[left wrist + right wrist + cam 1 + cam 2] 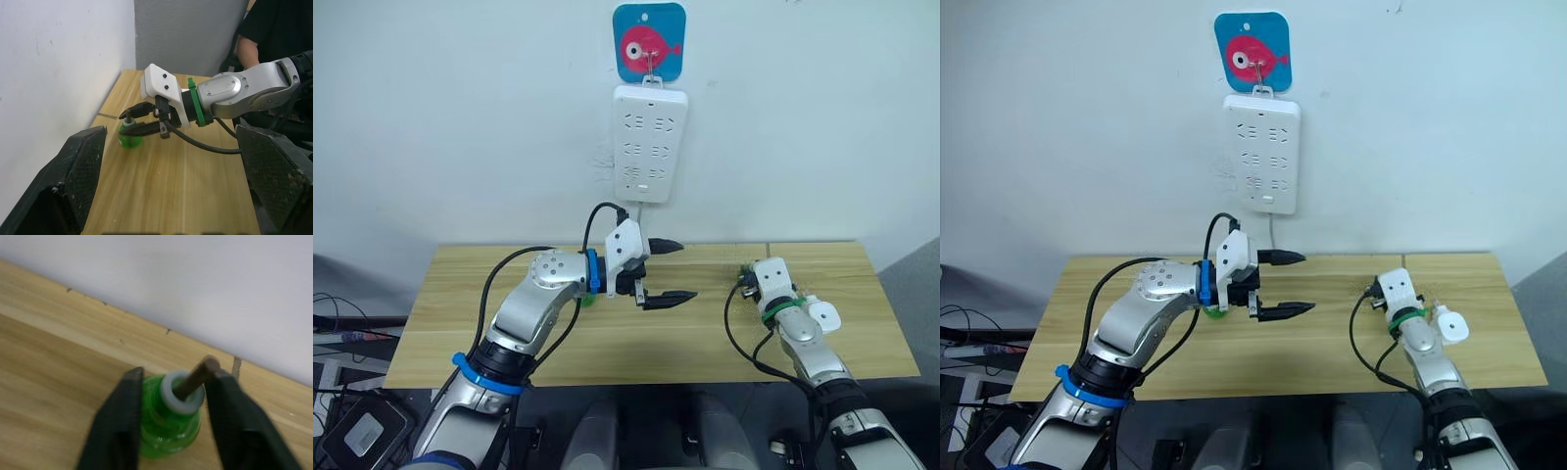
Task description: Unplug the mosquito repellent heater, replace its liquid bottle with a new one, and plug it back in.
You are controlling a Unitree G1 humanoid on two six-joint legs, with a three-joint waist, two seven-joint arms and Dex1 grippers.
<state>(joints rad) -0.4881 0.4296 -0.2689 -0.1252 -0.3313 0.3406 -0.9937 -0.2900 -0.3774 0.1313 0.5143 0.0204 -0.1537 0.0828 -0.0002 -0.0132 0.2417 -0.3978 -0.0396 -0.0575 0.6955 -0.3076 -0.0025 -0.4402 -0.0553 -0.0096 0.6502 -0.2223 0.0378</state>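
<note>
While upright, one green bottle [168, 423] between right jaws

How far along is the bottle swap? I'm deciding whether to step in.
Done: the power strip has nothing plugged in, and what looks like the mosquito repellent heater lies by the right forearm. In hand: the right gripper has its jaws around a green liquid bottle standing on the table; the left gripper hovers open. Left: fitting a bottle and plugging in.
</note>
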